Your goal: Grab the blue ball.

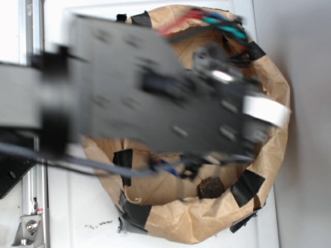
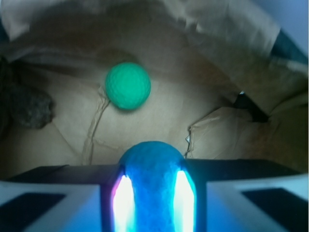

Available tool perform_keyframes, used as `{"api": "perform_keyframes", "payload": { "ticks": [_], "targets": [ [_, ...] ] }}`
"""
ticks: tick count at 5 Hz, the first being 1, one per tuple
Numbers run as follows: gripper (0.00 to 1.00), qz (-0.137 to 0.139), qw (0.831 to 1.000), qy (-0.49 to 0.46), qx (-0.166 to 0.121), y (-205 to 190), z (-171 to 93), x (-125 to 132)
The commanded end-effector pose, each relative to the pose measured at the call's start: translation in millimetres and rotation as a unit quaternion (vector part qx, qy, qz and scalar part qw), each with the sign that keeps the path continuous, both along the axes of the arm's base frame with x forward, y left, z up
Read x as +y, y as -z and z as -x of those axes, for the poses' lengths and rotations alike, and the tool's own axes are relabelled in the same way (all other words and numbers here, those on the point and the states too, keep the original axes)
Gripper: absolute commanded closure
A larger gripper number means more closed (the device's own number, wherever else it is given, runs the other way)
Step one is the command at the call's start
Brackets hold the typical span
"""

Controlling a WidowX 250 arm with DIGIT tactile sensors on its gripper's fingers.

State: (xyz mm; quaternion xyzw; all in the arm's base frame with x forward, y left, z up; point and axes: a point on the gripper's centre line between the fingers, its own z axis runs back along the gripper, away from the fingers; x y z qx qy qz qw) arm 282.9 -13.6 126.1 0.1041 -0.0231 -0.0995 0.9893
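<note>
Claw: pinching small round teal-blue dimpled ball between both fingers | round green ball: apart, on brown crumpled paper bag floor | dark rough lump: left edge.

A white table carries a brown paper bag rolled down into a nest and patched with black tape; dark specks lie just beside it.
</note>
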Motion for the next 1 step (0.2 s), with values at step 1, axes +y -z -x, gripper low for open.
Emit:
{"api": "perform_keyframes", "payload": {
  "ticks": [1],
  "targets": [
    [1.00, 0.022, 0.999, 0.012, -0.022, -12.1, 3.1, -13.7]
  ]
}}
